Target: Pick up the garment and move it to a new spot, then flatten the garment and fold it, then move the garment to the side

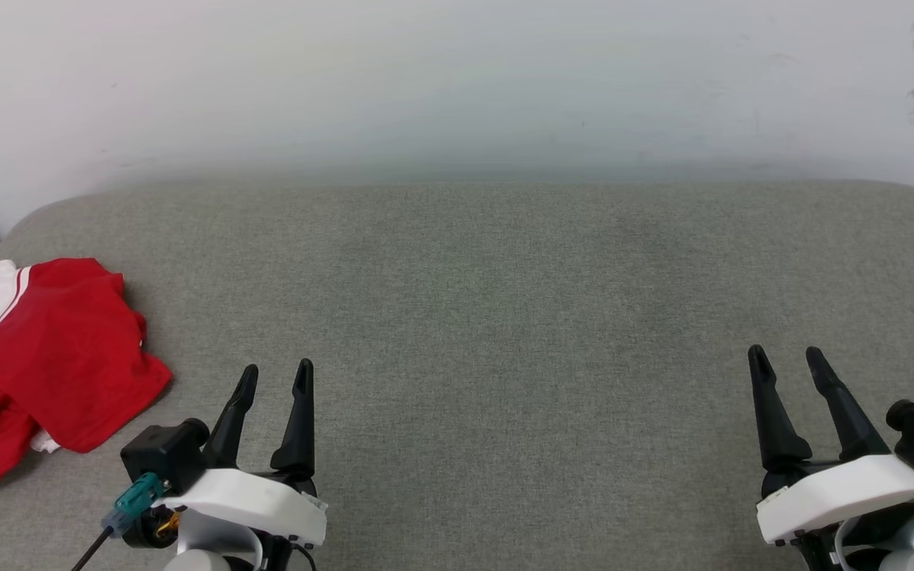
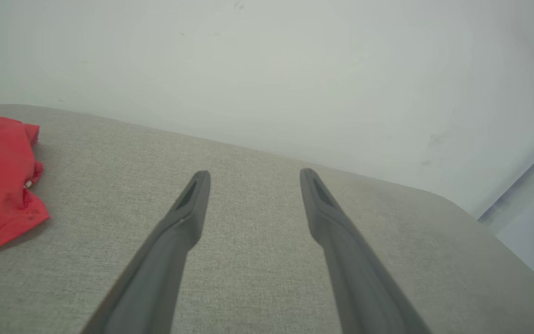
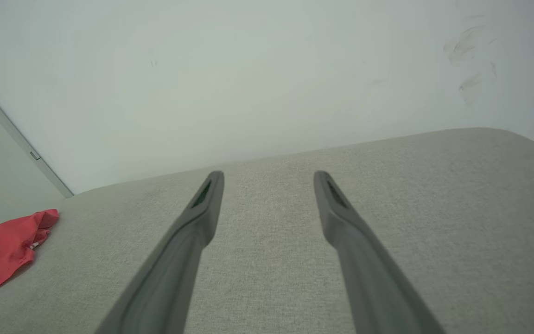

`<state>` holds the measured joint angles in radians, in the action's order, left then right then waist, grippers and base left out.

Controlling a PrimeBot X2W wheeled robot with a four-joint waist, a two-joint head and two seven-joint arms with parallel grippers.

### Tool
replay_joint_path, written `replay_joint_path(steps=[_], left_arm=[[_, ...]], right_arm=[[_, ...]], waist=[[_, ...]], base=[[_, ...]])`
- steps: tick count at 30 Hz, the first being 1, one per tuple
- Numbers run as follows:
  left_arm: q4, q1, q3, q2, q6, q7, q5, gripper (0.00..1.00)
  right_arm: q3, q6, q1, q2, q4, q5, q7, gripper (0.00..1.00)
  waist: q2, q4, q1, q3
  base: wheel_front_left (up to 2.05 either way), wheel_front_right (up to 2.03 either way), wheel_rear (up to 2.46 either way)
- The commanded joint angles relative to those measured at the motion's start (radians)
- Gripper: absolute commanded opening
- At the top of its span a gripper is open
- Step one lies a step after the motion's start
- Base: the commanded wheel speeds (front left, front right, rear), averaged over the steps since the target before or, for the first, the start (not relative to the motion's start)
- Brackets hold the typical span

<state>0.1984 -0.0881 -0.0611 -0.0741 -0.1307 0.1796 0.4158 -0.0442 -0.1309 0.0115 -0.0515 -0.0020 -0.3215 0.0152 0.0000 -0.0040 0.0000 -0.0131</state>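
Head view, crumpled red white-sleeved garment point(image 1: 52, 349), left hand point(image 1: 278, 366) and right hand point(image 1: 784, 350) both spread apart, empty.

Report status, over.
Left tool open, empty. Right tool open, empty. Shirt bunched at cushion's left edge. Nothing in the way.

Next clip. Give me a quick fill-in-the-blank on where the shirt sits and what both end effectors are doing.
1. In the head view, the garment lies bunched at the far ____ side of the cushion.
2. The left end effector and the right end effector are both ____, holding nothing.
3. The end effector nearer the garment is the ____ one.
Missing words: left; open; left.
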Motion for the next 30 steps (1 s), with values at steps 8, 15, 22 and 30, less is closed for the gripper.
replay_joint_path(steps=[8, 15, 22, 30], left_arm=[[0.004, -0.020, -0.006, 0.002, 0.000, 0.024, -0.087, 1.00], [0.016, -0.020, -0.009, 0.004, 0.000, 0.039, -0.145, 1.00], [0.027, -0.023, -0.013, 0.007, 0.000, 0.054, -0.195, 1.00], [0.040, -0.022, -0.019, 0.009, 0.000, 0.068, -0.245, 1.00]], right_arm=[[-0.004, 0.000, -0.009, 0.001, -0.022, 0.082, 0.000, 1.00], [-0.006, 0.000, -0.011, 0.002, -0.027, 0.129, 0.003, 1.00], [-0.008, 0.000, -0.012, 0.002, -0.029, 0.172, 0.007, 1.00], [-0.011, 0.000, -0.014, 0.002, -0.033, 0.220, 0.011, 1.00]], waist=[[0.0000, -0.002, 0.0000, -0.002], [0.0000, -0.002, 0.0000, -0.002], [0.0000, -0.003, 0.0000, -0.004], [0.0000, -0.001, 0.0000, -0.005]], base=[[0.00, 0.00, 0.00], [0.00, 0.00, 0.00], [0.00, 0.00, 0.00], [0.00, 0.00, 0.00]])
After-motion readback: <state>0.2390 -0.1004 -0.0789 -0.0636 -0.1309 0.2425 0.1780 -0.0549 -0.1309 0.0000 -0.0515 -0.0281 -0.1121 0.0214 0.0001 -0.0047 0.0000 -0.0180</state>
